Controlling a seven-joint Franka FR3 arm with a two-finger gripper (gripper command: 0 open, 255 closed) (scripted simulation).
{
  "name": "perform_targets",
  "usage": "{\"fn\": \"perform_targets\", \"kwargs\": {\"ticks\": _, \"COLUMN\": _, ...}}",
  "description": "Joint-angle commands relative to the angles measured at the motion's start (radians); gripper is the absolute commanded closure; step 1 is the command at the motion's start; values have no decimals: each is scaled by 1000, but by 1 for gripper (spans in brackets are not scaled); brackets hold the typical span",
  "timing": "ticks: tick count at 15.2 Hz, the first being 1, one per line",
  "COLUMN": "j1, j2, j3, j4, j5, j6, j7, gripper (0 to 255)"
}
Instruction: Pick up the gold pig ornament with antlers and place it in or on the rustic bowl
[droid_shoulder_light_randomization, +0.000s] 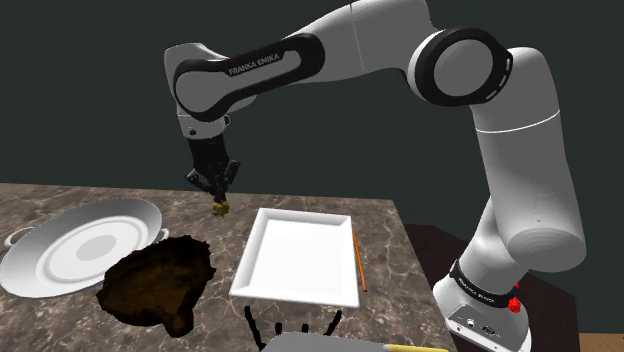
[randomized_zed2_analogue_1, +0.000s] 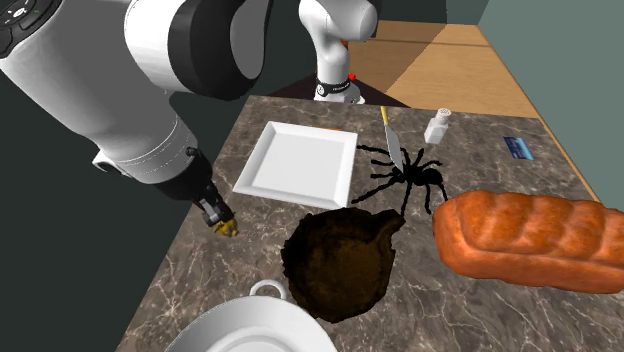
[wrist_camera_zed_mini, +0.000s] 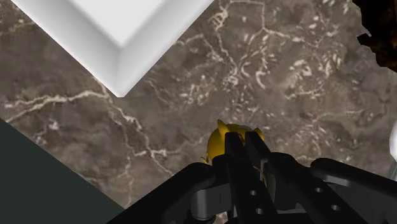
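The gold pig ornament (droid_shoulder_light_randomization: 221, 208) (randomized_zed2_analogue_1: 228, 229) (wrist_camera_zed_mini: 221, 141) is small and shiny yellow. My black gripper (droid_shoulder_light_randomization: 217, 192) (randomized_zed2_analogue_1: 214, 213) (wrist_camera_zed_mini: 247, 153) is shut on it, pointing down, over the marble table near its edge by the dark wall. In the wrist view the fingers (wrist_camera_zed_mini: 236, 159) cover most of the pig, and two pointed tips show above them. The rustic bowl (droid_shoulder_light_randomization: 160, 280) (randomized_zed2_analogue_1: 340, 262) is dark brown with a ragged rim. It sits on the table a short way from the gripper, toward the shoulder view's lower left.
A white square plate (droid_shoulder_light_randomization: 298, 255) (randomized_zed2_analogue_1: 298, 160) (wrist_camera_zed_mini: 114, 32) lies beside the bowl. A white round dish with handles (droid_shoulder_light_randomization: 80, 245) (randomized_zed2_analogue_1: 255, 330) is on the bowl's other side. A black spider (randomized_zed2_analogue_1: 410, 180), a knife (randomized_zed2_analogue_1: 392, 140), a bread loaf (randomized_zed2_analogue_1: 530, 238) and a shaker (randomized_zed2_analogue_1: 437, 126) lie farther off.
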Motion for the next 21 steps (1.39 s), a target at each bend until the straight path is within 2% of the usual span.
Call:
{"fn": "perform_targets", "kwargs": {"ticks": 1, "j1": 0, "j2": -7, "j3": 1, "j4": 15, "j5": 2, "j6": -22, "j7": 1, "gripper": 255}}
{"fn": "perform_targets", "kwargs": {"ticks": 21, "j1": 14, "j2": -23, "j3": 9, "j4": 261, "j5": 6, "j6": -282, "j7": 19, "gripper": 255}}
